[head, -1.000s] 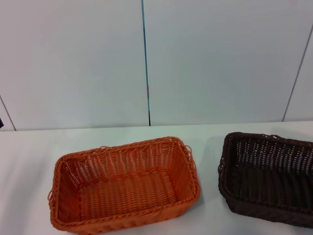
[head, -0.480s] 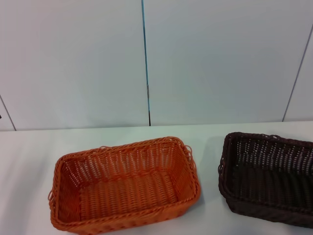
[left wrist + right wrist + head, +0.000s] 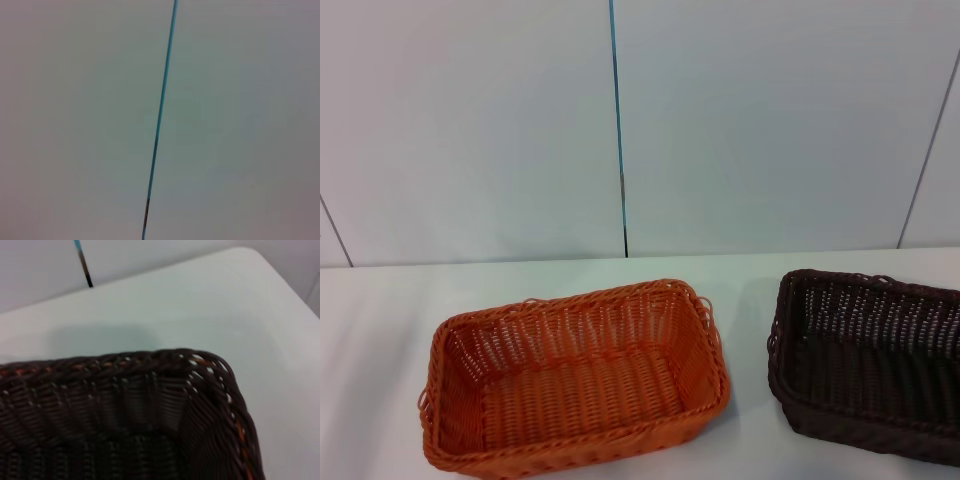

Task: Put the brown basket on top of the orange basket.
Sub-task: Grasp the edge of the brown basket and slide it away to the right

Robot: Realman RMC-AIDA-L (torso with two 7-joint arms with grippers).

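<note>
Head view: a white table (image 3: 380, 320) stands against a pale panelled wall (image 3: 470, 120). The orange basket (image 3: 575, 385) sits upright on the table, left of centre, its long side slightly angled. The brown basket (image 3: 870, 365) sits upright on the right, well apart from the orange one, partly cut off by the frame edge. Neither arm nor gripper appears here.

Left wrist view: only the wall with a thin blue seam (image 3: 160, 120). The left gripper is not in view.

Right wrist view: a corner of the brown basket's braided rim and inside weave fills the lower part, with the table beyond it. The right gripper is not in view either.
</note>
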